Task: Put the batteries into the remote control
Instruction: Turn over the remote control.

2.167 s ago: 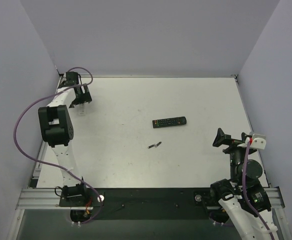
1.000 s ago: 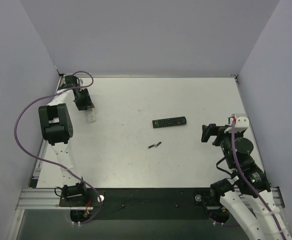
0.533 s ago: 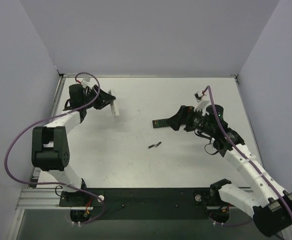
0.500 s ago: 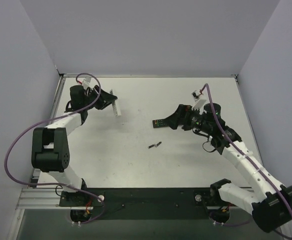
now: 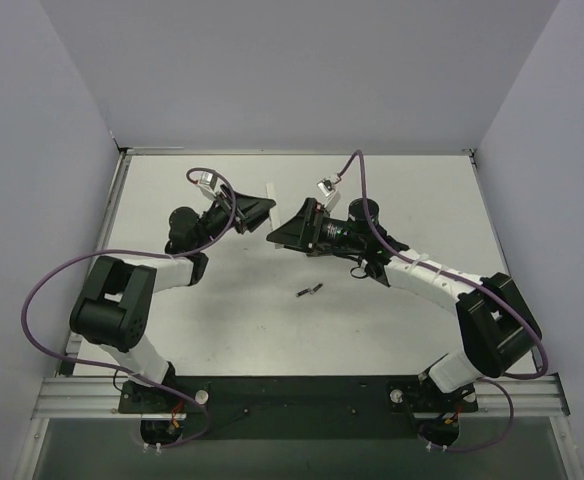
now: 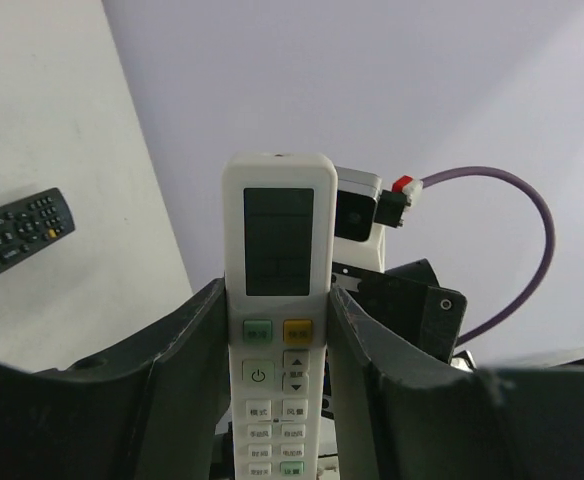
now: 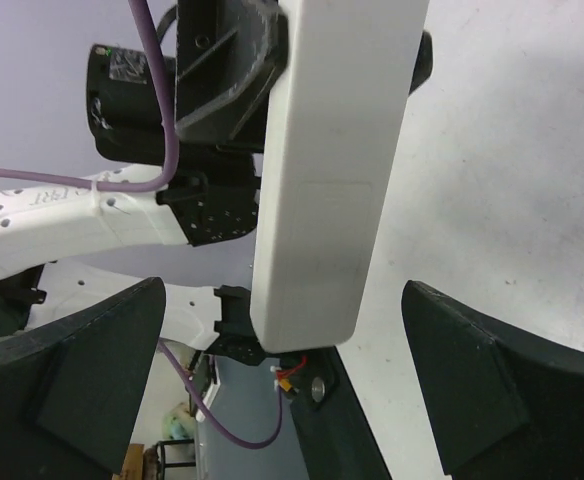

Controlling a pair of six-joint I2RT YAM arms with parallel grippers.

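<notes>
The white remote control (image 6: 277, 330) stands upright between the fingers of my left gripper (image 6: 277, 300), which is shut on its sides, display and buttons facing the left wrist camera. From above, the remote control (image 5: 269, 192) is held over the back middle of the table by the left gripper (image 5: 262, 207). My right gripper (image 5: 280, 232) faces it, open. The remote's plain white back (image 7: 332, 170) reaches down between the wide-apart right fingers (image 7: 82, 380) without touching them. The batteries (image 5: 310, 291) lie together on the table nearer the front.
A long black remote (image 6: 17, 235) lies on the white table (image 5: 192, 320); the right arm covers it in the top view. Purple cables loop from both arms. Grey walls enclose the table on three sides.
Both arms swung in to the table's back middle. The left carried the white remote from the far left corner; the right came from the right side and now faces it, still open.
</notes>
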